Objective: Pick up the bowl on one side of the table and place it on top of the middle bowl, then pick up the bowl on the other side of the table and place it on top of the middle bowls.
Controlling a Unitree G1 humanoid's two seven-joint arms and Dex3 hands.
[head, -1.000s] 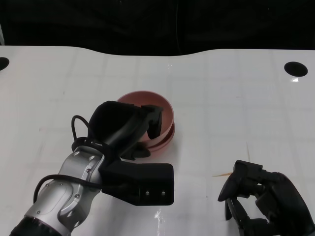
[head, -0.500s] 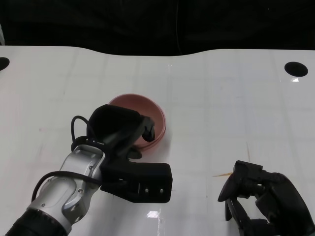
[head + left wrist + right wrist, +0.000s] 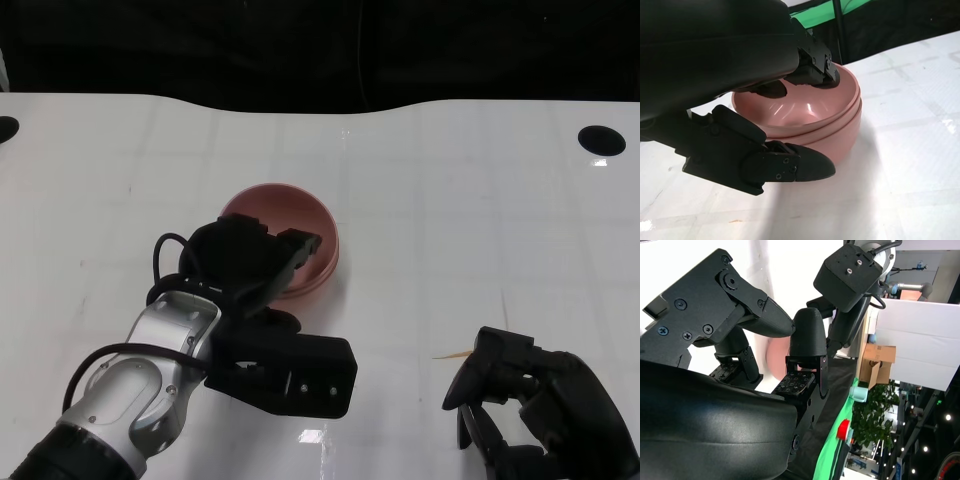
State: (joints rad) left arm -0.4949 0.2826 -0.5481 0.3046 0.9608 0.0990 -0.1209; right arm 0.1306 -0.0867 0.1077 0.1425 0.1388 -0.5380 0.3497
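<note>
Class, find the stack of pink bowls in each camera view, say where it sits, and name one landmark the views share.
Head view: pink bowls at centre, just beyond the left hand.
Left wrist view: stack fills the middle, fingers over its rim.
Right wrist view: only a pink sliver behind the right hand's fingers.
Shared landmark: the white table.
</note>
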